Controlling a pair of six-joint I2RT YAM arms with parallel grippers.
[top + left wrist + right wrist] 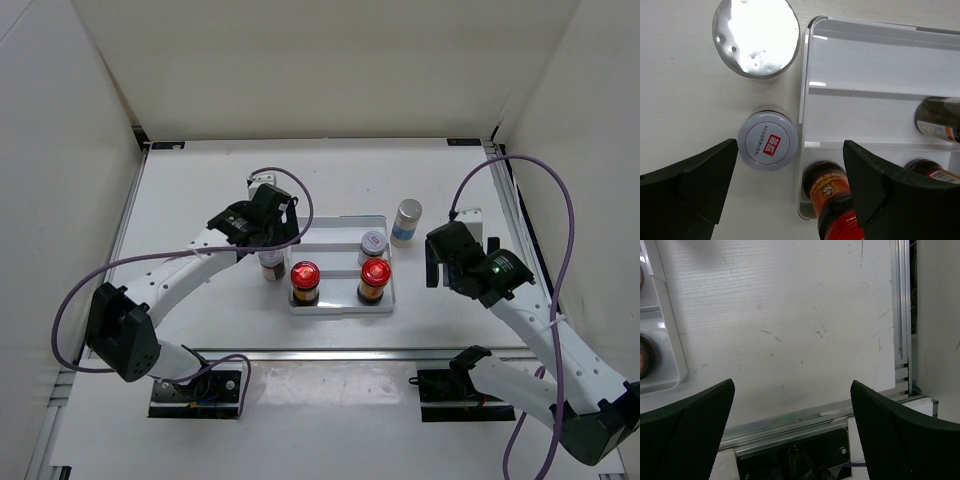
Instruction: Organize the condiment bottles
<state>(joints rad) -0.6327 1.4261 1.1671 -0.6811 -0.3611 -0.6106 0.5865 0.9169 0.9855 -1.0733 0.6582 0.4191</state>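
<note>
- We see the left arm (190, 268) stretched from its near-left base diagonally toward the tray (340, 222), with its wrist bent so the left gripper (266, 238) points down at a slant just left of the tray.
- Its jaws stand wide apart and hold nothing. In the wrist view the fingers (695, 185) frame the short jar (768, 141) below them.
- The short jar stands on the table (200, 190), just beside the tray's left wall. The tall jar (756, 37) stands farther back on that same side.
- A red jar (304, 276) and a second red jar (375, 272) stand upright in the tray's near row.
- A silver jar (372, 241) stands in the tray behind the second red jar.
- A blue jar (406, 222) stands on the table just beyond the tray's far-right corner.
- The right arm (545, 325) rises from its near-right base and bends inward. The right gripper (436, 262) hangs to the right of the tray.
- Its jaws are spread fully, with nothing between them, over bare table.
</note>
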